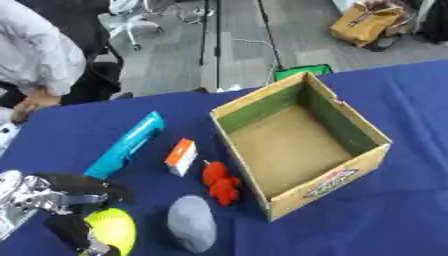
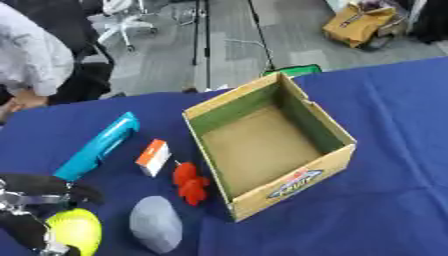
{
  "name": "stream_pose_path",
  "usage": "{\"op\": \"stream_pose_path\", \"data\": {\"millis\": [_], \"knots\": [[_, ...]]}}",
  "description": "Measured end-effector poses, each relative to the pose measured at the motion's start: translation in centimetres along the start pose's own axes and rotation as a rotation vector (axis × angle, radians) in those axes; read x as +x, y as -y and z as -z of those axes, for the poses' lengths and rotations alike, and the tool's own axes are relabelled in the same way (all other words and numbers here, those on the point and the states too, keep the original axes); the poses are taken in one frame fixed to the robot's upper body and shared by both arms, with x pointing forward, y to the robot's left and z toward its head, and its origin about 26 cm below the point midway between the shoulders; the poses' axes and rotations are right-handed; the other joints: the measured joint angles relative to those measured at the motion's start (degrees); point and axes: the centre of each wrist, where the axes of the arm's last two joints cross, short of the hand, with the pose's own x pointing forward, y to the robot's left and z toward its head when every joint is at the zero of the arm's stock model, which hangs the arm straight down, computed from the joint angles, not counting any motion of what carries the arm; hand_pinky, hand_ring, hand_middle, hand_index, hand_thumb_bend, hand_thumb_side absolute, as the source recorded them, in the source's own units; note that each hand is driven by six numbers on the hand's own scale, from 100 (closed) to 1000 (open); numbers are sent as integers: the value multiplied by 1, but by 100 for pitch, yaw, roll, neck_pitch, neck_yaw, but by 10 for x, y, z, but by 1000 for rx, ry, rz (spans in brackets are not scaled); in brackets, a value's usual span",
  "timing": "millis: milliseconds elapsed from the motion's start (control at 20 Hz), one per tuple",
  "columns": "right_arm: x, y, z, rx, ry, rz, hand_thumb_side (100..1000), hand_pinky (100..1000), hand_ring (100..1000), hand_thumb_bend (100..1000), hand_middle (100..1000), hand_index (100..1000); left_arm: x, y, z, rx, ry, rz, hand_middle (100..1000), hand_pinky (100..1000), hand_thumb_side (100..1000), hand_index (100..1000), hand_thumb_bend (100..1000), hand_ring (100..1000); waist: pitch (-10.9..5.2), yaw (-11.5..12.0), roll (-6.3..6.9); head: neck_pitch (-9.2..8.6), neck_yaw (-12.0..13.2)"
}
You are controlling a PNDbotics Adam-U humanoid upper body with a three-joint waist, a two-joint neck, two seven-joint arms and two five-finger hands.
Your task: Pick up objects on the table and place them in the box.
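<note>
Fingers (image 1: 70, 227) of your left hand (image 1: 66, 200) curl around the yellow ball (image 1: 114, 229), lower left; lifting fast risks it rolling free.

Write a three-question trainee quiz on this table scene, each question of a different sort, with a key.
1. True or false: the cardboard box already holds an object.
2. Which thing does the left hand close on? A) the yellow-green object B) the red toy C) the blue tube
3. Fill in: the small orange and white box lies between the blue tube and the ____.

Key:
1. False; its inside is bare.
2. A; the fingers curl round it at the lower left corner.
3. Cardboard box. The grey oval object lies nearer the camera, beside the red toy.
</note>
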Motion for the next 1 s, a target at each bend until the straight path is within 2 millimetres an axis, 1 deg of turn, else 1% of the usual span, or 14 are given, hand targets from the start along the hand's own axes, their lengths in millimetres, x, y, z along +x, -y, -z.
{"op": "stream_pose_path", "data": {"millis": [150, 500, 900, 950, 1000], "knots": [[0, 0, 0, 0, -1, 0, 498, 886, 803, 100, 531, 549, 0, 1, 1, -3, -3, 1, 979, 427, 649, 1000, 675, 746, 0, -1, 4, -22, 1], [-1, 0, 1, -2, -7, 1, 498, 886, 801, 100, 530, 549, -3, 6, 6, -31, -11, 6, 962, 433, 652, 1000, 674, 746, 0, -12, 13, -44, 3], [-2, 1, 2, -6, -15, 3, 499, 885, 801, 100, 529, 549, -4, 8, 8, -35, -21, 21, 944, 400, 607, 1000, 635, 720, 1, -18, 13, -47, 8], [-2, 1, 2, -6, -15, 3, 499, 885, 801, 100, 528, 548, -4, 8, 8, -33, -21, 23, 917, 396, 587, 1000, 606, 683, 1, -18, 13, -47, 9], [-3, 1, 2, -6, -15, 3, 499, 885, 801, 100, 528, 546, -4, 8, 8, -32, -22, 24, 914, 396, 586, 1000, 603, 680, 1, -18, 13, -47, 10]]}}
